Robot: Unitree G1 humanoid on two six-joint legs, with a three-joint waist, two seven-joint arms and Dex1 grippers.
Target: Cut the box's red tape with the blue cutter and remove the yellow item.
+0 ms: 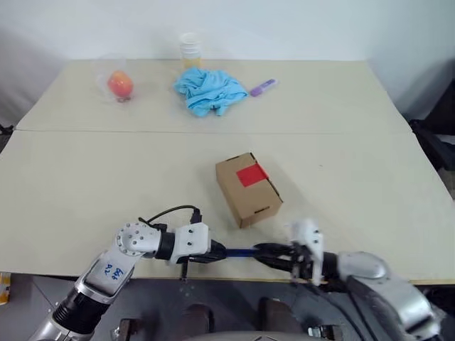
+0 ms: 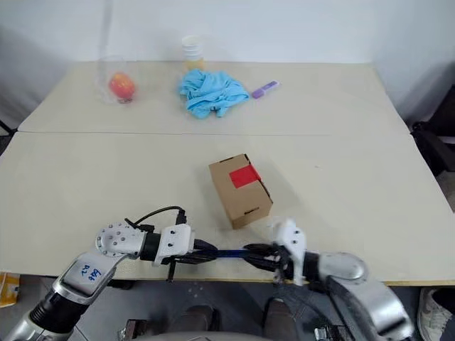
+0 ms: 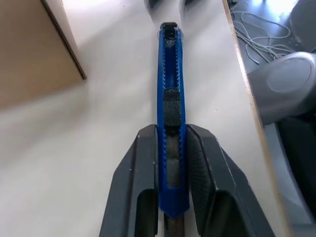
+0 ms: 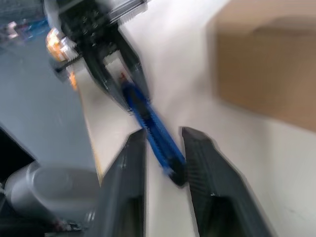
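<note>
Blue cutter [image 3: 170, 98]: clamped by left gripper [image 3: 170, 163].
Right gripper [image 4: 163, 143]: jaws parted around cutter's far end.
Box [image 1: 247, 189]: just beyond, red tape [image 1: 251, 174] up.

Two pale beige tables [image 1: 85, 177] pushed together w/ a seam running across btwn them, set against a plain white wall [image 1: 284, 28]; light is even, soft, no hard shadows. Far table top has clutter: crumpled light-blue cloth [image 1: 210, 91], stacked cup [image 1: 190, 50] behind it, orange-red fruit in clear plastic [image 1: 119, 85] on the robot's left, small purple marker [image 1: 261, 87] to the cloth's right. Dark object [image 1: 435, 135] at right edge beyond the table; grey floor w/ loose cables [image 3: 256, 39] below the near edge.
</note>
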